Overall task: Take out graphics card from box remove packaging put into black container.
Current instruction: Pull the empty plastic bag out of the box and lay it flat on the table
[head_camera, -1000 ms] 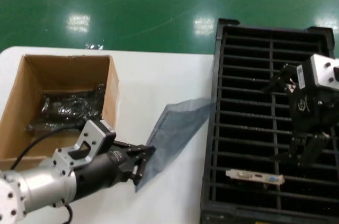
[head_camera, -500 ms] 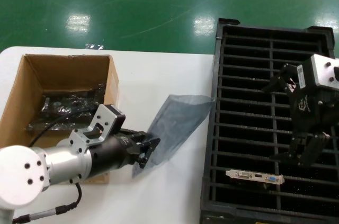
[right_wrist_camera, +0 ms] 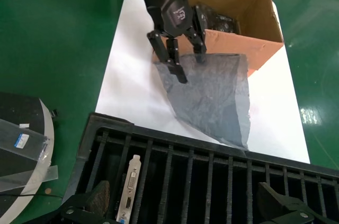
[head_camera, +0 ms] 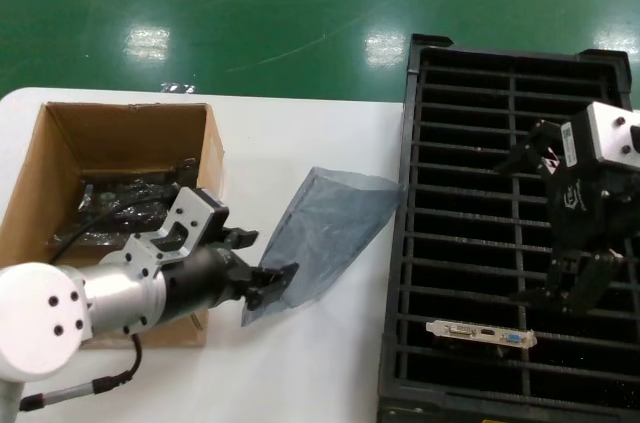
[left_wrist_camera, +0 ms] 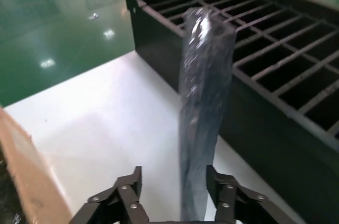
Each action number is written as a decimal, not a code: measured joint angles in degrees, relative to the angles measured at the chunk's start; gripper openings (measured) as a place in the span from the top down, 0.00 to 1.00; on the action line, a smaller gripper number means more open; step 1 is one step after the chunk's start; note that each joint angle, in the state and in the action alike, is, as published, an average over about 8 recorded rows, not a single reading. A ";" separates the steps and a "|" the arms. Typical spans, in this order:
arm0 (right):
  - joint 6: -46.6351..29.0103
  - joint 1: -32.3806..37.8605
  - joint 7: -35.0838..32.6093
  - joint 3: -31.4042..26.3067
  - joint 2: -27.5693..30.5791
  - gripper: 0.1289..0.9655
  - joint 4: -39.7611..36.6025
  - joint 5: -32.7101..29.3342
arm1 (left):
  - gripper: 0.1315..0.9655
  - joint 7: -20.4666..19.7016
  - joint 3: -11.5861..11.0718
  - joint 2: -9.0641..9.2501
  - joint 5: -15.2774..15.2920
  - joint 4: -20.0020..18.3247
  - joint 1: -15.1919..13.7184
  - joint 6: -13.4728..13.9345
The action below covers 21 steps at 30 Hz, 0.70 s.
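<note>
The graphics card [head_camera: 481, 333] stands in a near slot of the black container [head_camera: 413, 193], silver bracket up; its bracket also shows in the right wrist view [right_wrist_camera: 130, 188]. The empty grey-blue packaging [head_camera: 327, 231] lies on the white table, its far end leaning on the container's wall. My left gripper [head_camera: 262, 261] is open, its fingers either side of the bag's near end [left_wrist_camera: 204, 102]; I cannot tell if one touches it. My right gripper [head_camera: 570, 288] is open and empty above the container [right_wrist_camera: 159, 144], past the card. The brown box [head_camera: 212, 158] stands at the left.
Other dark glossy-wrapped cards [head_camera: 125, 205] lie inside the box. The table's far edge meets a green floor. In the right wrist view a round grey stand [right_wrist_camera: 29, 123] with clear bags sits beside the table.
My left gripper has opened and let go of the packaging, drawing slightly toward the box. The bag has settled lower on the table. The right arm has not moved.
</note>
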 joint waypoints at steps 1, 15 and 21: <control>0.00 0.00 0.00 0.00 0.00 0.00 0.00 0.00 | 0.71 -0.24 0.00 -0.18 0.33 -0.33 0.19 0.12; 0.00 0.00 0.00 0.00 0.00 0.00 0.00 0.00 | 0.32 -3.33 -2.52 -1.28 6.33 -3.12 2.03 -0.72; 0.00 0.00 0.00 0.00 0.00 0.00 0.00 0.00 | 0.20 -3.43 -2.99 -0.32 7.55 -1.76 1.55 -1.92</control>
